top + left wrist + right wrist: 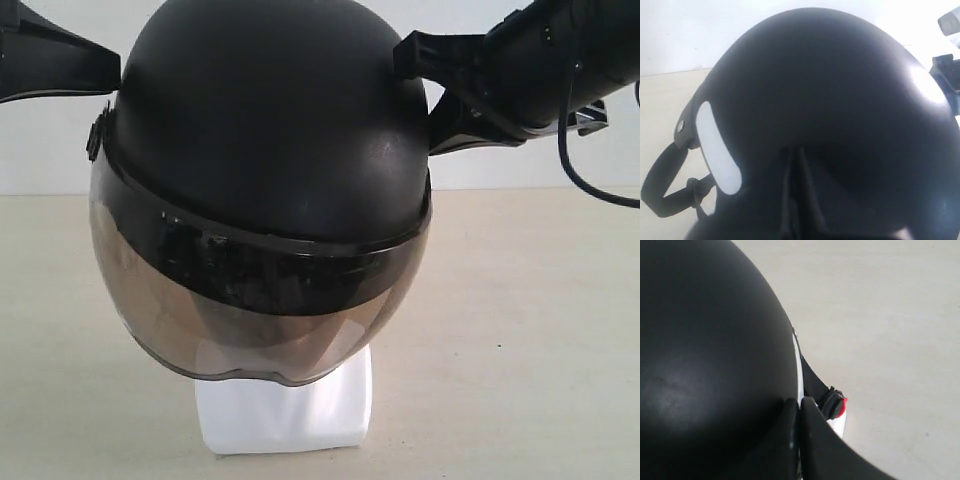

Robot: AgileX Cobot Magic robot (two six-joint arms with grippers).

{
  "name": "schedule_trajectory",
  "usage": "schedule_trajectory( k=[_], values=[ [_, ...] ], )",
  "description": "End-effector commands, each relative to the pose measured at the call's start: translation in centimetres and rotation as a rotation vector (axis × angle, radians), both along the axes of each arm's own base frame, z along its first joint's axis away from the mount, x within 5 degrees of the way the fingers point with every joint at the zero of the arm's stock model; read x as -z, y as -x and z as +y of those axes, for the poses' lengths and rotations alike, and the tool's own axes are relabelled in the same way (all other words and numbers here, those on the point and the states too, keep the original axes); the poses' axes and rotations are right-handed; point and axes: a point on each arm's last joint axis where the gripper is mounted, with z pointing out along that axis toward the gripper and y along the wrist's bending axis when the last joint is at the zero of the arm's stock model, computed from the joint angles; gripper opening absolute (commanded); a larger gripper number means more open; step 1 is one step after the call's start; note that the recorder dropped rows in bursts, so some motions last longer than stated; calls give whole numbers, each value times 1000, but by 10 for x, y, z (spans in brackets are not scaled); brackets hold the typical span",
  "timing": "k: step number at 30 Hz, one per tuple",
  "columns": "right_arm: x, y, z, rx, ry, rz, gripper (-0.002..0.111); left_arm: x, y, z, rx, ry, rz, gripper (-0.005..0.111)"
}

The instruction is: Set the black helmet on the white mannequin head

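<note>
The black helmet (270, 130) sits over the white mannequin head, whose squarish base (285, 410) shows below the smoky visor (250, 310). The face is only dimly visible through the tint. My left gripper (112, 70) is at the shell's upper left side, its fingers together against the dark shell (830, 90); its tips (796, 157) show no gap. My right gripper (405, 55) is at the upper right side. In the right wrist view its fingers (800, 404) are shut, tips by the helmet's (705, 340) rim, beside the chin strap's red buckle (841, 407).
The pale tabletop (540, 330) stretches around the base, with a white wall behind. A black chin strap (660, 185) loops down beside the helmet in the left wrist view. A black cable (590, 185) hangs from the right arm.
</note>
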Motion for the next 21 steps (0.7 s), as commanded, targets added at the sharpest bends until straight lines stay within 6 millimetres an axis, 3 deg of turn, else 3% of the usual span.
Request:
schedule_trajectory(
  k=[1,21],
  values=[
    [-3,-2,4,1,-51,-18,0,2,5,-5,43,-8,49,4],
    [-16,5,13,-59,-181,-36,0,12,4,3,-4,-122,86,4]
  ],
)
